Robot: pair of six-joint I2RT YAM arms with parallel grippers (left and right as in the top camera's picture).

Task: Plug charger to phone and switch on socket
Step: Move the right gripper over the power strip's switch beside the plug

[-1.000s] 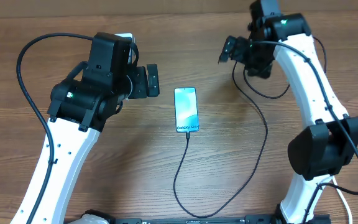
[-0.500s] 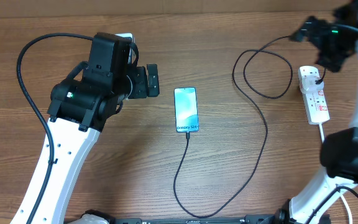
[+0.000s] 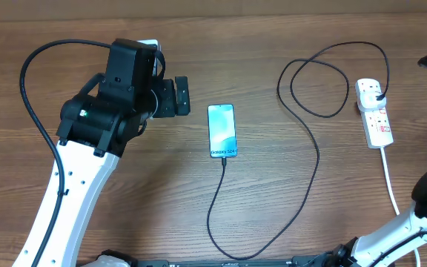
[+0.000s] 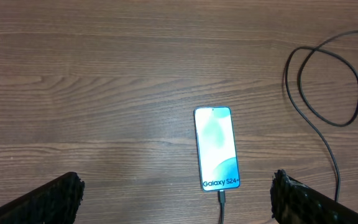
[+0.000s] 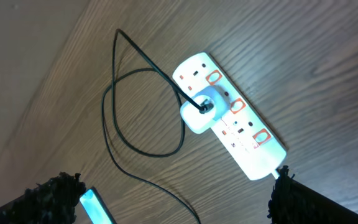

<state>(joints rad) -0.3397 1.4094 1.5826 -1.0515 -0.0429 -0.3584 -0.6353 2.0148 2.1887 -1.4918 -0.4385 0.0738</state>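
Pulled off to the right edge of the worktop (image 3: pixel 161 208) within the last second: right end effector (image 5: pixel 173 186) wide open, empty, the socket (image 5: pixel 253 140) uncovered just beneath it. Unmoved: left end effector (image 4: pixel 179 193), open, empty, phone (image 4: pixel 216 148) ahead between its fingers, charger (image 4: pixel 221 200) seated in its near end. Probably not finished. Reads "Galaxy S24+".

Robotics lab: robot arm (image 3: pixel 95 122), wooden table (image 3: pixel 161 193)

You've got one slim smartphone (image 3: pixel 222 130) with lit light-blue screen, one long thin black charger cable (image 3: pixel 319 159), one elongated white plastic power strip (image 3: pixel 380 126), three red-outlined switches (image 5: pixel 237 107).
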